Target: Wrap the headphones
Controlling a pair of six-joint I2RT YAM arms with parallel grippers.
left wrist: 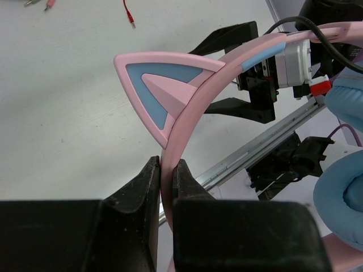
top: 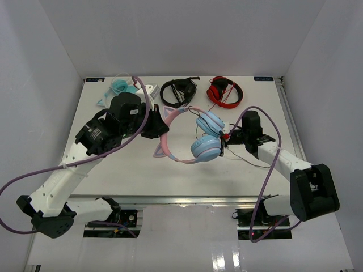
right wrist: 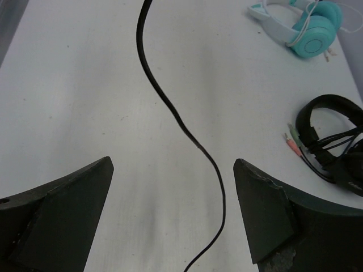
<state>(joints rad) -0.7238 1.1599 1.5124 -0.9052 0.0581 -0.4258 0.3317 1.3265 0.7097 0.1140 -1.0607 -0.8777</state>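
The headphones (top: 195, 141) with pink cat-ear headband and light blue earcups are held up over the middle of the table. My left gripper (top: 154, 129) is shut on the pink headband (left wrist: 193, 116), just below a cat ear (left wrist: 156, 85). An earcup (left wrist: 340, 198) shows at the right of the left wrist view. My right gripper (top: 227, 137) is open beside the earcups; its fingers (right wrist: 266, 209) stand wide apart on either side of the thin black cable (right wrist: 187, 133), which runs between them without touching.
White-and-teal cat-ear headphones (top: 120, 88) lie at the back left, also in the right wrist view (right wrist: 303, 25). Black headphones (top: 177, 90) and red headphones (top: 224, 90) lie at the back. The table's front rail (left wrist: 266, 141) is near.
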